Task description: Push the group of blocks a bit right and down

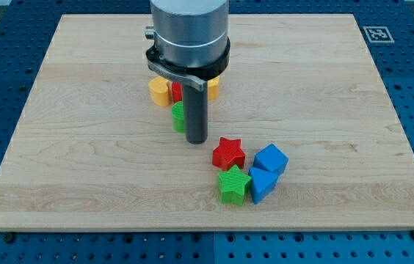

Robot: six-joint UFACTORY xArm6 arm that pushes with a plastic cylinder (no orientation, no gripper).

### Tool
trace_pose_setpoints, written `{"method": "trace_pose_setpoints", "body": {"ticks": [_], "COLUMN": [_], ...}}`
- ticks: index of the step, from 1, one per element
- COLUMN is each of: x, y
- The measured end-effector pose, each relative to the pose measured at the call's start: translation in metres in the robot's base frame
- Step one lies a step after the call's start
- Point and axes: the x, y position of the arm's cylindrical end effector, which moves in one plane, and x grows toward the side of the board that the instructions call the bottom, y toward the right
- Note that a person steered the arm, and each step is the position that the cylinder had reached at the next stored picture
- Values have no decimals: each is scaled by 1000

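My tip (196, 140) rests on the board just left and above a tight group of blocks. That group holds a red star (228, 153), a green star (233, 183), a blue cube (271, 159) and a second blue block (260, 183). Behind the rod, partly hidden, sit a yellow block (160, 91), a red block (177, 92), a green block (179, 116) and another yellow block (212, 87). The tip is right beside the green block, and a short gap separates it from the red star.
The wooden board (82, 169) lies on a blue perforated table. A black-and-white marker (376, 34) sits at the board's top right corner. The arm's grey cylinder (189, 33) hangs over the top middle of the board.
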Motion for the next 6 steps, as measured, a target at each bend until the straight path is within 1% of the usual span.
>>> {"method": "trace_pose_setpoints", "body": {"ticks": [1,3,4,6], "x": [-2,17,17,12], "y": [0,77,80,28]}}
